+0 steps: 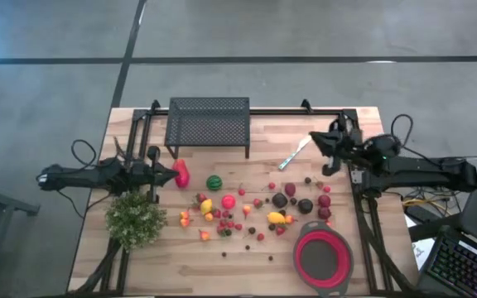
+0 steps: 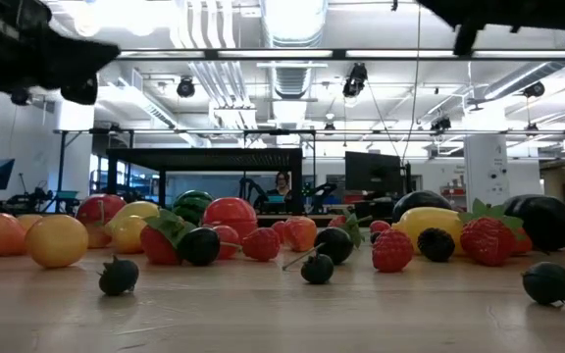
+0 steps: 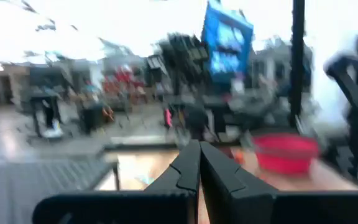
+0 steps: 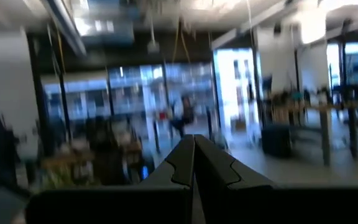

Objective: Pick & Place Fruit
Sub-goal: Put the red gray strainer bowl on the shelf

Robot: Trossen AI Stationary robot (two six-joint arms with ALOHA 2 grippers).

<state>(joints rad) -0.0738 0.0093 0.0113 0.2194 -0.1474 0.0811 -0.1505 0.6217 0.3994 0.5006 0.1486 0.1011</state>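
Toy fruits (image 1: 247,211) are lying scattered across the worktop (image 1: 222,265).
Left tool (image 1: 175,172) and right tool (image 1: 315,139) are both hanging closed, gripping nothing; one red bowl (image 1: 323,256) is sitting nearby.

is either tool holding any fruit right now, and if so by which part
Nothing is held. The left tool and the right tool are both shut with nothing between their fingers, and the fruit lies loose on the table.

The high view looks straight down on the bench (image 1: 321,124). The low view sits at bench-top height, close behind the same fruit (image 2: 231,214)
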